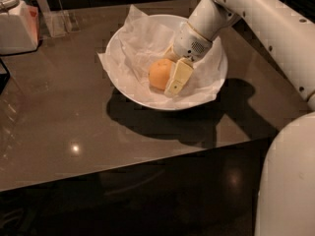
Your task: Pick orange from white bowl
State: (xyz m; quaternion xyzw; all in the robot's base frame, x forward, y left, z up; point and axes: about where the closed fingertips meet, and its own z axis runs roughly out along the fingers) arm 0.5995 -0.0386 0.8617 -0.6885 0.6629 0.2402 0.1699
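Observation:
The orange (158, 73) lies in the middle of the white bowl (123, 82), on its crinkled white paper lining. My gripper (166, 78) reaches down into the bowl from the upper right. Its near finger (178, 77) lies against the orange's right side. The far finger is mostly hidden behind the fruit. The gripper looks shut on the orange, which still rests on the paper. The bowl stands on the dark table (64, 112).
A white lidded container (17, 21) stands at the table's back left corner, with a clear holder (56, 21) beside it. The table's front edge runs below the bowl. My white arm (275, 28) crosses the right side of the view.

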